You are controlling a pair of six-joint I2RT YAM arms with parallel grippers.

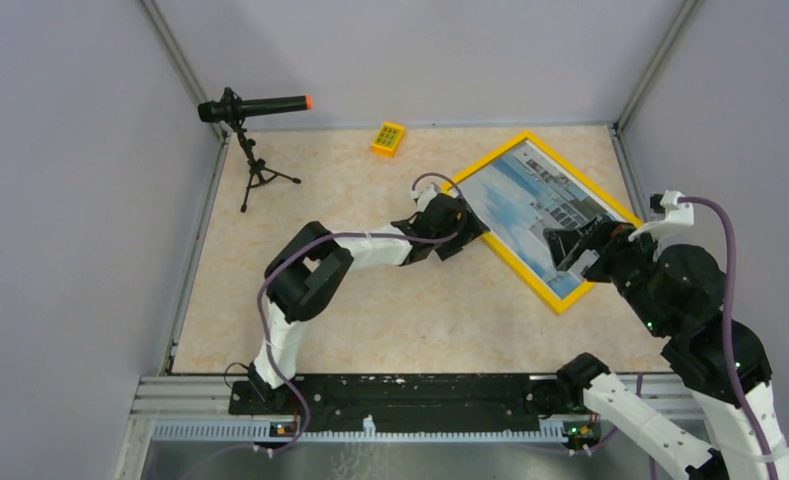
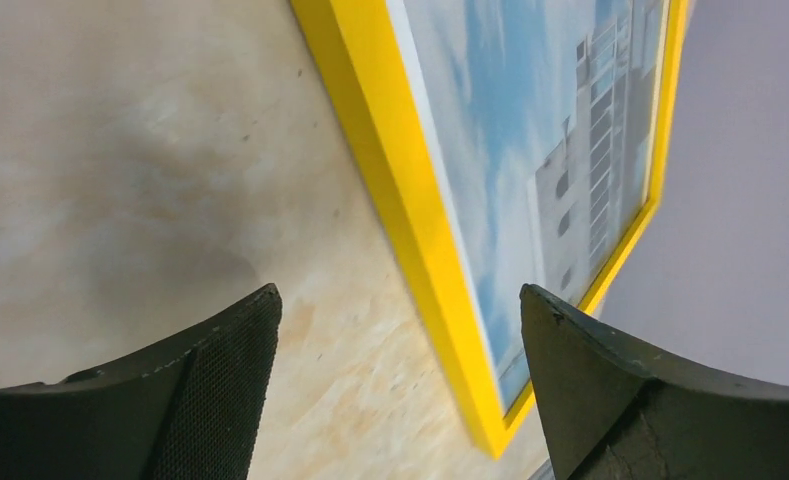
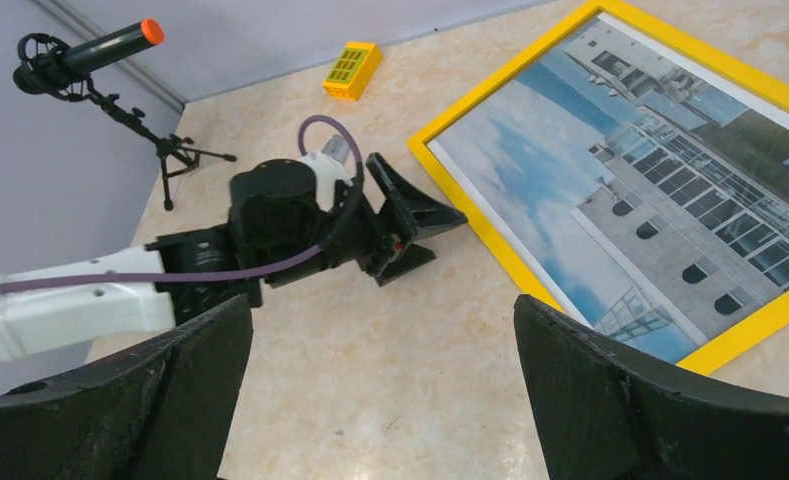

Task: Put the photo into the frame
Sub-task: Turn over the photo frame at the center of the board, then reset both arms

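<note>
The frame (image 1: 520, 268) has bright yellow rails and lies flat on the table at the right, turned at an angle. The photo (image 1: 515, 190), a white building against blue sky, lies face up inside it. My left gripper (image 1: 467, 228) is open and empty, low beside the frame's left rail. In the left wrist view the left gripper (image 2: 398, 295) straddles the rail (image 2: 410, 210), with the photo (image 2: 510, 130) beyond. My right gripper (image 1: 567, 245) is open and empty above the frame's near corner. In the right wrist view the left gripper hangs over bare table, left of the frame (image 3: 490, 230) and photo (image 3: 620, 170).
A small yellow block (image 1: 388, 138) sits at the back of the table. A black microphone on a tripod (image 1: 253, 108) stands at the back left. Grey walls close in the table on three sides. A metal rail (image 1: 400, 395) runs along the near edge.
</note>
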